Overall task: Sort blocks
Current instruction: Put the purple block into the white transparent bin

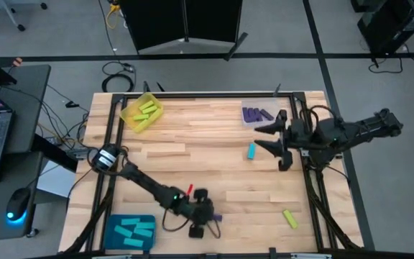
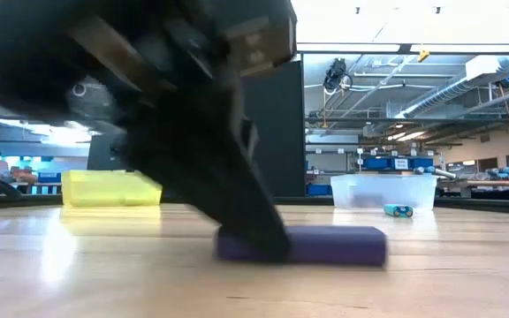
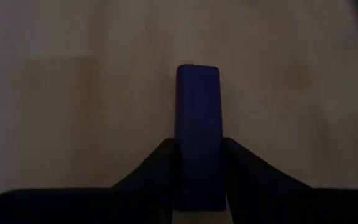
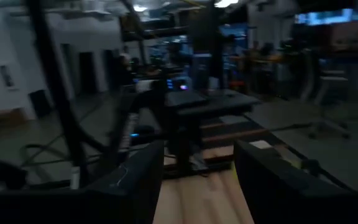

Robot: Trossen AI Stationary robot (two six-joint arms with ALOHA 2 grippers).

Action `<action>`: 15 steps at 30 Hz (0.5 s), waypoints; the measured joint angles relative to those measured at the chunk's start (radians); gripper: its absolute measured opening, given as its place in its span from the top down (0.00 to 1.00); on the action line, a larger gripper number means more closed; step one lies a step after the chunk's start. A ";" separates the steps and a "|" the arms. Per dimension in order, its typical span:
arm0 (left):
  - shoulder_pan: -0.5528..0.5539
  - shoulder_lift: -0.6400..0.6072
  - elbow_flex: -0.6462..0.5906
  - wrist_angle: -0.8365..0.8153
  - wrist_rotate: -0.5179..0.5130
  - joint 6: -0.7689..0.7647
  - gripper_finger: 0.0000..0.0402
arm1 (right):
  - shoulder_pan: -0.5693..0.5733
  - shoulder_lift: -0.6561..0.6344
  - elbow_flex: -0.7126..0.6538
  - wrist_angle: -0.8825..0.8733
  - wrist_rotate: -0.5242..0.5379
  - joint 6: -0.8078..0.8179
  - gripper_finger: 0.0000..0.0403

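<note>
A dark purple block (image 3: 197, 106) is held just over the wood near the table's near edge, also showing as the purple block (image 1: 217, 217) in the high view. My left gripper (image 3: 197, 180) is down on it, shut on its sides. My right gripper (image 1: 268, 137) hovers open over the table's right part, next to the clear tray (image 1: 257, 114) that holds purple blocks. A cyan block (image 1: 251, 151) lies just left of its fingers. A yellow-green block (image 1: 290, 218) lies near the near right corner. My left gripper pinches the purple block between its two fingers (image 3: 157, 171), one on each long side, near one end (image 2: 237, 246). The fingers slant down from above and from the table's left. The block is held just off the table, its free end (image 2: 360, 246) sticking out beyond them.
A yellow tray (image 1: 141, 111) with yellow-green blocks sits at the far left. A teal tray (image 1: 129, 232) with cyan blocks sits at the near left edge. Black frame rails run along the table's edges. Bare wood lies across the middle.
</note>
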 joint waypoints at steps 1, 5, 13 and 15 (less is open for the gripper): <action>0.015 -0.009 -0.001 -0.013 -0.007 0.015 0.74 | 0.019 0.000 0.000 0.004 0.000 -0.004 0.50; 0.079 -0.050 -0.002 -0.025 0.004 0.089 0.74 | 0.092 0.000 0.000 0.019 0.001 -0.022 0.52; 0.263 -0.167 0.021 -0.011 0.079 0.220 0.74 | 0.199 0.000 0.000 0.030 0.095 -0.073 0.55; 0.315 -0.176 0.050 -0.012 0.081 0.244 0.74 | 0.215 0.001 0.000 0.033 0.100 -0.084 0.56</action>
